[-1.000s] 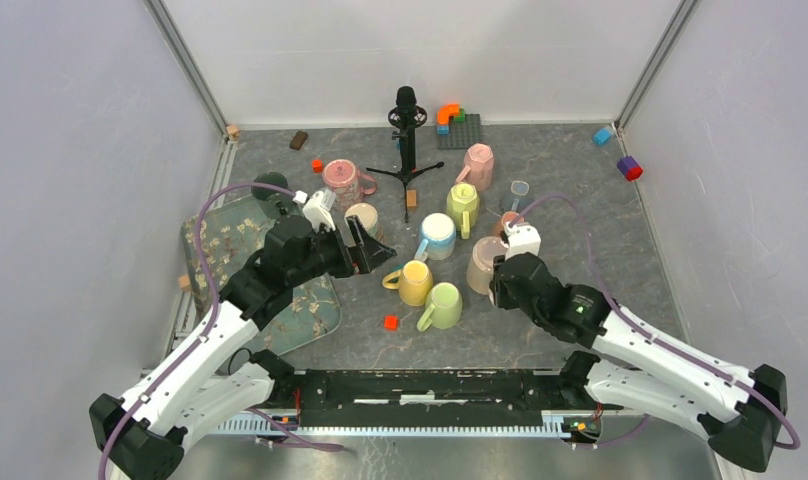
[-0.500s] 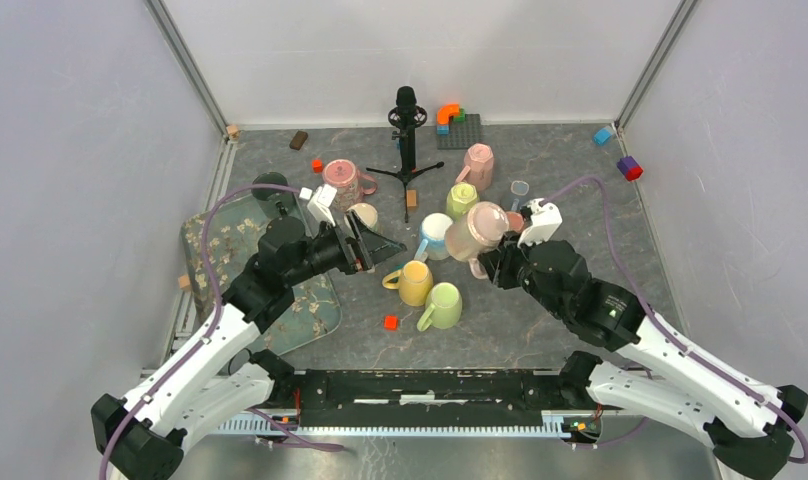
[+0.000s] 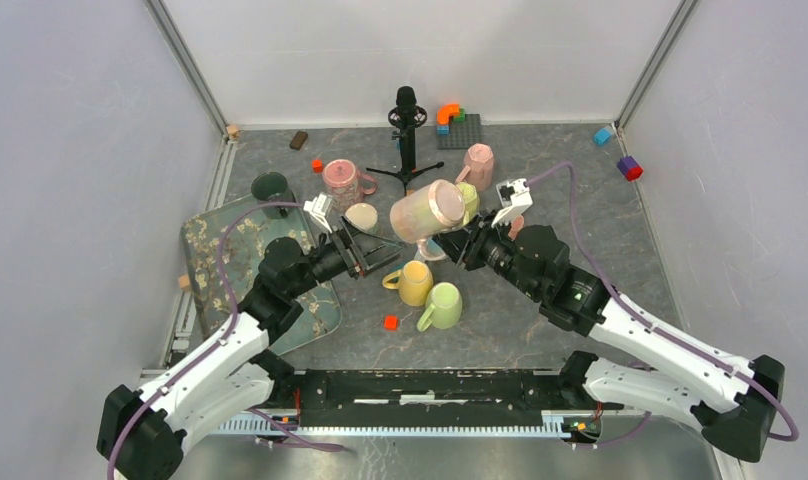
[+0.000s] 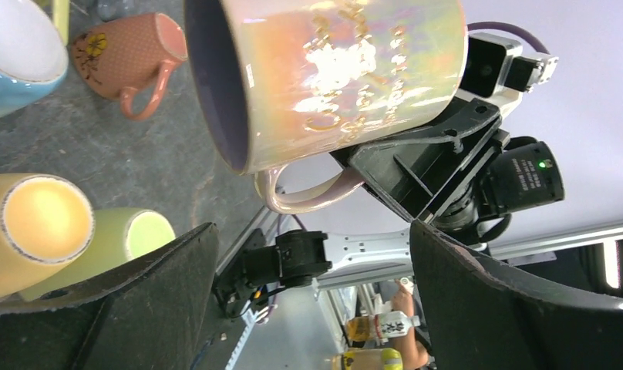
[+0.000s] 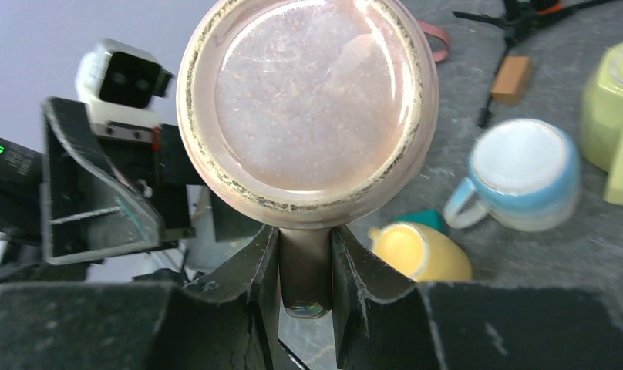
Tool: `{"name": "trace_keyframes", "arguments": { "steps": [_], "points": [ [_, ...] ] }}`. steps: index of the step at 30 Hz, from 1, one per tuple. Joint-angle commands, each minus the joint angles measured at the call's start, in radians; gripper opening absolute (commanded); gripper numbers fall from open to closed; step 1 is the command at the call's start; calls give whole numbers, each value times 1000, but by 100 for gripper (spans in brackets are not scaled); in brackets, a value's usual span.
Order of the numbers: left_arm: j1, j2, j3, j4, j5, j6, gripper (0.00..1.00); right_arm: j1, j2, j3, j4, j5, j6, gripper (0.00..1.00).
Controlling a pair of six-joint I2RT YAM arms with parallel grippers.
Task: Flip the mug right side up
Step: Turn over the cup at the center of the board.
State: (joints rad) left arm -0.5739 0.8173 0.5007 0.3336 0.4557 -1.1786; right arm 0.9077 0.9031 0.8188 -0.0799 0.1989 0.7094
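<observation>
A pink iridescent mug [image 3: 427, 210] hangs in the air above the middle of the table, lying on its side with its base toward the right arm. My right gripper [image 3: 467, 243] is shut on its handle. In the right wrist view the mug's base [image 5: 307, 104] faces the camera and the handle [image 5: 306, 271] sits between the jaws. My left gripper [image 3: 380, 254] is open and empty, just left of the mug. The left wrist view shows the mug [image 4: 331, 77] with its mouth to the left, above my open fingers [image 4: 123, 301].
Several other mugs stand below: yellow [image 3: 414, 282], light green [image 3: 442, 305], blue and white [image 5: 524, 173], pink [image 3: 477, 165], a pink glass one [image 3: 342, 182] and a dark green one [image 3: 271, 188]. A patterned tray [image 3: 230, 260] lies left. A black mini tripod [image 3: 407, 135] stands behind.
My right gripper has lifted the pink mug from the table, carried it left and up, and tipped it onto its side. My left gripper has stayed open and shifted slightly.
</observation>
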Motion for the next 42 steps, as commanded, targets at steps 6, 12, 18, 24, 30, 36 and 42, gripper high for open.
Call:
{"name": "trace_keyframes", "arguments": {
  "steps": [6,12,18,24,30,36,42],
  "points": [
    [-19,6,-65,289,-18,-170,95,2,44,58,449,-109,115,0],
    [-32,42,-52,386,-32,-201,86,2,67,28,553,-157,188,0],
    [-48,73,-28,441,-41,-224,72,2,94,-2,653,-210,268,0],
    [-53,54,-17,474,-76,-237,59,1,124,-39,738,-272,350,0],
    [-55,32,-9,467,-89,-232,48,1,145,-77,810,-288,401,0],
    [-56,13,-2,433,-105,-215,31,2,158,-104,840,-306,424,0],
    [-55,2,36,340,-101,-169,5,2,142,-152,833,-299,411,0]
  ]
}}
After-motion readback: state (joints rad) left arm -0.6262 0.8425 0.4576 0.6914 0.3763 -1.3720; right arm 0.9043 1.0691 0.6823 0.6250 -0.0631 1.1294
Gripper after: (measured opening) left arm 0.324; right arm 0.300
